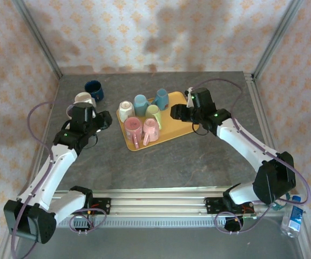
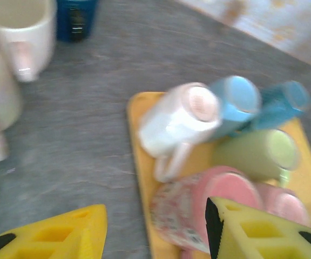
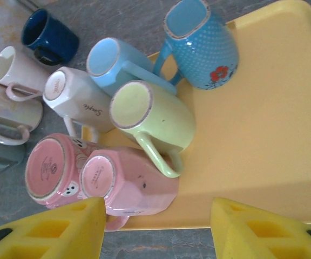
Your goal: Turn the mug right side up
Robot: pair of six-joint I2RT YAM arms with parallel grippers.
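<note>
Base-up at the near-left corner of the yellow plastic tray (image 1: 169,131), the pink patterned ceramic mug (image 1: 133,128) was spotted pretty much just right of the spread, empty left gripper (image 1: 106,120), so that one was judged nearer than the likewise spread, empty right gripper (image 1: 176,112).

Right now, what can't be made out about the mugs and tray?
Left wrist view: blur smears the white mug; its lettering is unreadable.
Left wrist view: a yellow finger covers part of the pink patterned mug.
Right wrist view: the frame edge cuts off the yellow tray.
</note>
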